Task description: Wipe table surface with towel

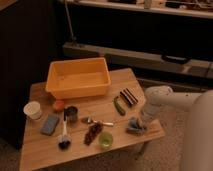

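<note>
**A:** Lower right of the frame: our gripper (143, 119) sits on the towel (134, 126), fingers clenched. We cannot tell whether any cloth is pinched between them. The towel lies close to the right edge of the table (45, 155).

**B:** What do we fear from here?

**A:** Clutter. A stroke to the left sends the towel straight at the cup (105, 140) and the spoon (98, 122), and the cup looks light enough to tip or skid. Up-frame, the green pod (119, 106) lies near and would roll.

**B:** And to the right?

**A:** We reckon the towel slips off the edge. If the fingers hold no cloth, the arm sweeps alone and the wad stays put.

**B:** The bin (79, 77)?

**A:** Upper centre, well apart. We judge it safe.
</note>
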`<state>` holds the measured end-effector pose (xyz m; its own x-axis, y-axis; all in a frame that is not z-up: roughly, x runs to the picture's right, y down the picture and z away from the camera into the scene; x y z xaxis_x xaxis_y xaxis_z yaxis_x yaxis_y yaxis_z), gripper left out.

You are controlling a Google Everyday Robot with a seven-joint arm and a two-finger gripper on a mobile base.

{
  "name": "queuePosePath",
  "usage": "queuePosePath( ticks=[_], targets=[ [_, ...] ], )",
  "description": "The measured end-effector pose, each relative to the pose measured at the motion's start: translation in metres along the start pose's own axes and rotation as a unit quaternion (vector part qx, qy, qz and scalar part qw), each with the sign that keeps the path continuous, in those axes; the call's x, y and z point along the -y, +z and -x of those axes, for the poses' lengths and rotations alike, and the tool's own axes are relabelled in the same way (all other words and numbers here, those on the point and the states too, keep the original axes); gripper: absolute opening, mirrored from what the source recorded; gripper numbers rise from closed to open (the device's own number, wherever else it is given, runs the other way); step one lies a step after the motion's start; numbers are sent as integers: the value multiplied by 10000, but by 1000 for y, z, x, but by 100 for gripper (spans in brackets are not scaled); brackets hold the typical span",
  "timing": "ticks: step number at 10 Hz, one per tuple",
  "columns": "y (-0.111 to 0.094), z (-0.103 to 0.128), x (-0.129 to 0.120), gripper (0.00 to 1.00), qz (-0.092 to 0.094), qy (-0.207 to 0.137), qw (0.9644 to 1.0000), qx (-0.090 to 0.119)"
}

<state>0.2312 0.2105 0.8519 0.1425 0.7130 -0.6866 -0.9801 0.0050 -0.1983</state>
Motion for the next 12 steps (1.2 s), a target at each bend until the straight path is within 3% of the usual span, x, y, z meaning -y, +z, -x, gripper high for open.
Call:
queuePosePath(
  ticks=[1,7,8,10,12],
  targets=[
    [2,4,10,0,-14,189,9998,62],
    [-7,7,9,0,-38,186,9997,149],
    [-14,18,8,0,-36,211,9991,356],
    [-23,48,-18,0,149,166,9967,781],
    [-27,59,-31,0,270,67,9950,954]
  ],
)
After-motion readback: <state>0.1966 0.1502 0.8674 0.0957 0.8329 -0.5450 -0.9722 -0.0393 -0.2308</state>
